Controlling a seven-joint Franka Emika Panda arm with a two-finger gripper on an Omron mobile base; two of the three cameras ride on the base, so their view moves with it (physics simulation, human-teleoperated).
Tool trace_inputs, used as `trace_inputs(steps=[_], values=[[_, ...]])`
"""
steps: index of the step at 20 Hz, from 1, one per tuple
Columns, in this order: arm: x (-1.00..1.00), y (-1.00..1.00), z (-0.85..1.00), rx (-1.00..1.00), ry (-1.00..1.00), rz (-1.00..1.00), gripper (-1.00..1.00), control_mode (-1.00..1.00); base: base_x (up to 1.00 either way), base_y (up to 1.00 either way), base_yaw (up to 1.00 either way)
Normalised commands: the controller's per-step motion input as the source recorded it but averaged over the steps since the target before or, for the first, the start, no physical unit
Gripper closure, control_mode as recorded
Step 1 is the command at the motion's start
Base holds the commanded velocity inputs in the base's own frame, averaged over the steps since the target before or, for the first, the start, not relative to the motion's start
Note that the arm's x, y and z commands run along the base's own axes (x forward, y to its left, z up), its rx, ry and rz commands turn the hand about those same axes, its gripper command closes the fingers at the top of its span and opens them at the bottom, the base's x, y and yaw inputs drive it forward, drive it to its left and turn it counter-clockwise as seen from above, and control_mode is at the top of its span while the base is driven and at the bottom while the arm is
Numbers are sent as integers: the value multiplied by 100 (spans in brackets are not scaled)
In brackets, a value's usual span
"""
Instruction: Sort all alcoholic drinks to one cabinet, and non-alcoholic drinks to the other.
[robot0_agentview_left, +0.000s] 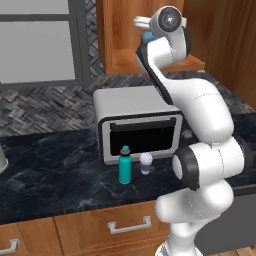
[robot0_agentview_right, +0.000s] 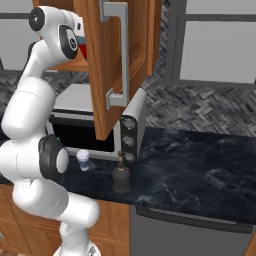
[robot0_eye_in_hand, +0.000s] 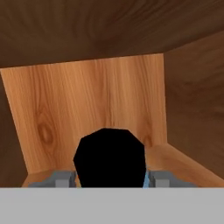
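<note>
Wooden cabinet (robot0_eye_in_hand: 87, 100) interior surrounds my end effector (robot0_eye_in_hand: 110, 179), apparently pinching the blue bottle (robot0_eye_in_hand: 109, 157). Teal bottle (robot0_agentview_left: 124, 165), cup (robot0_agentview_left: 145, 163) and dark bottle (robot0_agentview_right: 120, 176) wait mid-frame on the worktop (robot0_agentview_left: 55, 160).

No readable text, brand, number or sign appears anywhere; the blue bottle's (robot0_agentview_right: 82, 46) red label is blank.
</note>
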Motion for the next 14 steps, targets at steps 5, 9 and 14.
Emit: trace_inputs(steps=[5, 9, 14], values=[[34, 0, 0, 1, 0, 0, -100, -100, 0, 0, 0], [-4, 0, 0, 5, 0, 0, -100, -100, 0, 0, 0], [-7, 0, 2, 3, 0, 0, -100, -100, 0, 0, 0]])
